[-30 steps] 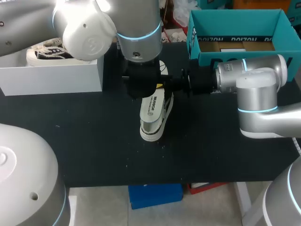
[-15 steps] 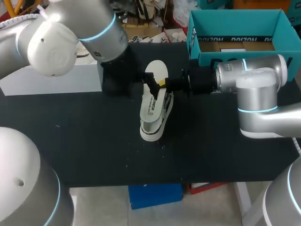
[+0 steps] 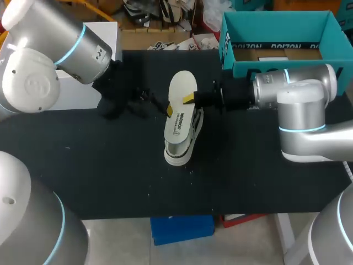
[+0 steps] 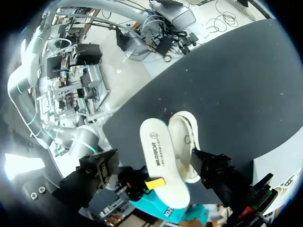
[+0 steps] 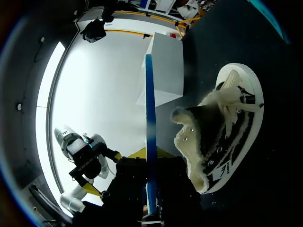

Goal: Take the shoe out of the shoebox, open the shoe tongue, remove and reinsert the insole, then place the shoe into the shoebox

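While right hand clamped on insole, left hand now drawn aside, open and empty.

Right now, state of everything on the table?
insole: out of the shoe, held in the right gripper.
sneaker: standing upright on the table, mouth open.
teal shoebox: open, no shoe inside.
right gripper: shut on the insole.
left gripper: beside the insole, open and empty.
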